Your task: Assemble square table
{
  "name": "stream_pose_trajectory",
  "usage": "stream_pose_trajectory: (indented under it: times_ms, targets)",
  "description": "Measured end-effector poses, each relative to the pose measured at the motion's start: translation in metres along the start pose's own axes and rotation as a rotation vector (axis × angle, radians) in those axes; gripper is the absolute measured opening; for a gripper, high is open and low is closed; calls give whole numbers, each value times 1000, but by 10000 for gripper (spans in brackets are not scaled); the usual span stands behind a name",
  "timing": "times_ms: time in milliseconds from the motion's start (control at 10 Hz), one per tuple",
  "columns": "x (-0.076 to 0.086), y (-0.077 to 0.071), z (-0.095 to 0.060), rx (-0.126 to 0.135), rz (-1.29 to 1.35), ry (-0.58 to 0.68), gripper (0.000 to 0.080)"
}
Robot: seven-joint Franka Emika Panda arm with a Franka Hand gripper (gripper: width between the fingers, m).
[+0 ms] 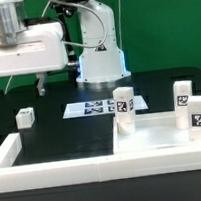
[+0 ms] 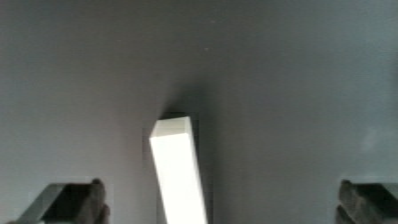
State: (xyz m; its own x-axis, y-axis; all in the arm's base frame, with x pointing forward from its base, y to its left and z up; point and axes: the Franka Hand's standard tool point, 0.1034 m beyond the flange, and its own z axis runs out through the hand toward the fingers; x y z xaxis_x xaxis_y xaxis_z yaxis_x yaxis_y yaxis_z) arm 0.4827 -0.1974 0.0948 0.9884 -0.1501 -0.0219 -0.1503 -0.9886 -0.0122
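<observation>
Assembly is well advanced in my judgement: the tabletop sits against the border wall with three legs standing on it, one leg loose on the table, and my gripper spread wide, holding nothing.
</observation>
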Motion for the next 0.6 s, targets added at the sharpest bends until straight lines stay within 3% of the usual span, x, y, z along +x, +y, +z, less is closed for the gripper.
stream_pose_trajectory:
  times_ms: [200, 400, 600]
  targets:
    - [-3, 15, 1, -6, 14, -2, 649]
    - [-22, 34, 19, -34, 35, -13, 649]
    - [-37, 42, 27, -42, 33, -24, 649]
